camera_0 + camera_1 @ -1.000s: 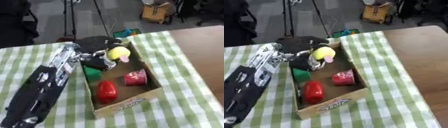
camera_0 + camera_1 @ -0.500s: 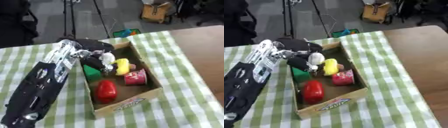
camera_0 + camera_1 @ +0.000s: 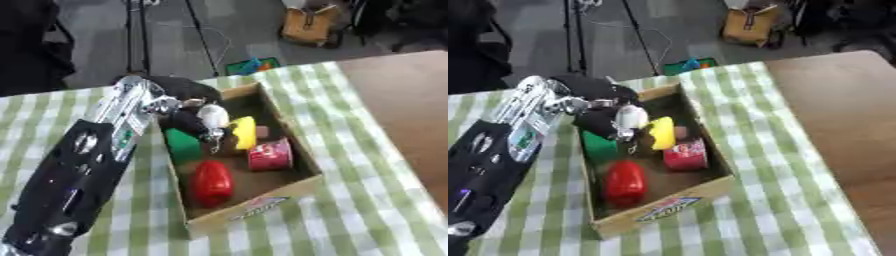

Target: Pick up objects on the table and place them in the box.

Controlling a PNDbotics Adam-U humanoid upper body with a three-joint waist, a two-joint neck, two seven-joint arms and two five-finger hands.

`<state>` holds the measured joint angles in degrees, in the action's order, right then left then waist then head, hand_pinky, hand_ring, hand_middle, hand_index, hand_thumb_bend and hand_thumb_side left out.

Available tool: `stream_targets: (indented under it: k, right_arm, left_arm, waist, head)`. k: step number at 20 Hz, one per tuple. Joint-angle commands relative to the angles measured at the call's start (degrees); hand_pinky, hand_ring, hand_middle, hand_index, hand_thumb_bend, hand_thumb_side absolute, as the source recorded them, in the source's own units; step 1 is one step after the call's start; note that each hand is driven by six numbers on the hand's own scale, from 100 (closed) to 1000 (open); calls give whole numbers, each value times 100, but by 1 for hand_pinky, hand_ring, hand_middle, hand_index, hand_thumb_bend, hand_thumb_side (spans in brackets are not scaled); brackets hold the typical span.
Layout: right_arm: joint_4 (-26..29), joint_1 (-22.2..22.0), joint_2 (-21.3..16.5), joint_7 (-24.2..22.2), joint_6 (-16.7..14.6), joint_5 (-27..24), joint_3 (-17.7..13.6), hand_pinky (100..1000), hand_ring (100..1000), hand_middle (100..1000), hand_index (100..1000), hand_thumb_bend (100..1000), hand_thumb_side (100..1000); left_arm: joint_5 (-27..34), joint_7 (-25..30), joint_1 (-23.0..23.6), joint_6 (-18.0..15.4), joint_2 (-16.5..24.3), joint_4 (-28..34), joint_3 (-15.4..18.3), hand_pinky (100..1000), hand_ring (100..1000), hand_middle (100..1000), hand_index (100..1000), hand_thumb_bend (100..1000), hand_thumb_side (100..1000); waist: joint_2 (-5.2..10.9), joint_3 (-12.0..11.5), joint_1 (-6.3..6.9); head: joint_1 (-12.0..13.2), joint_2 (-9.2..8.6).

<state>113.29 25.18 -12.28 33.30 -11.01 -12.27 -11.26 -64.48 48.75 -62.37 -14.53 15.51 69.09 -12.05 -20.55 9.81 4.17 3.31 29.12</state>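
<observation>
Reaching in from the left, the robot's left hand is hanging over the far left part of the box, its dark fingers drooping loosely downward and curling around a small white ball. Its fingertips are hovering just beside the yellow object, though whether they are touching it cannot be told. The right hand is not showing in either view.

Under everything, the green-and-white checked tablecloth is covering the table, with a bare brown tabletop showing on the right.

The cardboard box is sitting open on the cloth, slightly askew, its printed near wall facing the camera. Four things are lying inside it. A red pepper-shaped object is resting near the front left. A green block is standing against the left wall, just beyond the red one and partly under the hand. A red can with pale lettering is lying on its side toward the right wall. A yellow object is standing just behind the can, between it and the hand, with a small pink patch showing at its right edge.
</observation>
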Motion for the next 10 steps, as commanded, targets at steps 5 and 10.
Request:
stream_targets:
  k: [5,10]
  right_arm:
    - [130,59,-74,11,-36,-10,-36,585,625,519,770,100,420]
    - [130,67,-149,153,-109,173,-123,582,628,524,772,100,414]
  left_arm:
    - [954,-1152,48,-428,257,1596,453,1000,1000,1000,1000,100,1000]
    - [2482,-3796,721,-249,656,3049,847,924,931,958,1000,101,1000]
  waist:
    - [161,-43,-58]
    - [223,-128,-52]
  head:
    - [-162,-30]
    - [-300,63]
